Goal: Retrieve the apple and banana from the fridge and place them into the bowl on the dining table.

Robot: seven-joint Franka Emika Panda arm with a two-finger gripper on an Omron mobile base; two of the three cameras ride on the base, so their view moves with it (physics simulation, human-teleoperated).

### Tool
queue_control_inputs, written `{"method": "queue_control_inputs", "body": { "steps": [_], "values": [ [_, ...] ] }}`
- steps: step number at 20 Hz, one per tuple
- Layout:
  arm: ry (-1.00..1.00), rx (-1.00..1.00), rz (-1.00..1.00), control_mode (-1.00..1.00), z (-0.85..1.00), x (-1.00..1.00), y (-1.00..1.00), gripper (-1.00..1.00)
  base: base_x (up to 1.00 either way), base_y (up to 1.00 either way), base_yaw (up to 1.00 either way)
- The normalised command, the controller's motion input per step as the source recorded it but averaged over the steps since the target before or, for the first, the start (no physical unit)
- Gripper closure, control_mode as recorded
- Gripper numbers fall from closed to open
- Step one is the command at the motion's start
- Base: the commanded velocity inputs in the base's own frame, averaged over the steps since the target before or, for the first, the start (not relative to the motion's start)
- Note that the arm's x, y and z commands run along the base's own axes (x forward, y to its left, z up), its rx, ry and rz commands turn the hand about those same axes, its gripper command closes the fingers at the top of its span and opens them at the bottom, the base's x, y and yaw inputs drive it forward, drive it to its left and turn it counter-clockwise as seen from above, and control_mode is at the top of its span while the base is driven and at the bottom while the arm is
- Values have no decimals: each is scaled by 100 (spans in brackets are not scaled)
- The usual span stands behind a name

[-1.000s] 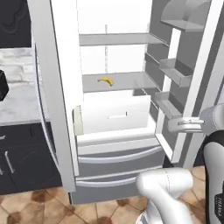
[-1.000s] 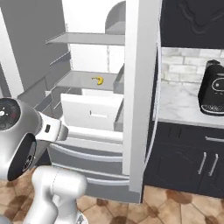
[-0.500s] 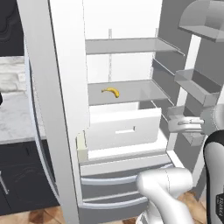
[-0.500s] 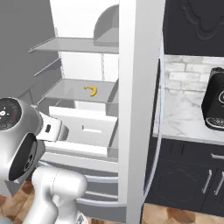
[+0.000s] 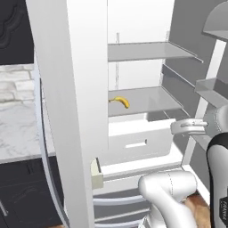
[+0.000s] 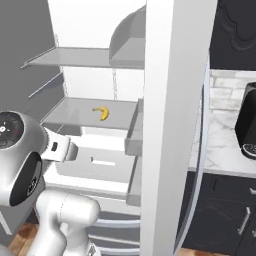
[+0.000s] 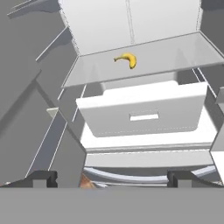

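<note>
Banana (image 7: 127, 60) on fridge (image 7: 144, 39) shelf, well beyond wide-open pincer (image 7: 111, 178)

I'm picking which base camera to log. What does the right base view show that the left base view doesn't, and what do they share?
Right base view alone: a black appliance on the marble counter. Both: a white brick backsplash above pale counter. Both: the small curved yellow banana lying on the open grey steel fridge's middle shelf, above a white drawer.
</note>
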Motion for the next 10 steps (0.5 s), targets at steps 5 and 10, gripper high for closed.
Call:
{"method": "queue_control_inputs", "body": {
  "steps": [5,10],
  "values": [
    [2,0,-1,-100,0,7,4,-100,33,14,-5],
    [3,-6,0,-100,0,27,24,-100,0,0,0]
  ]
}}
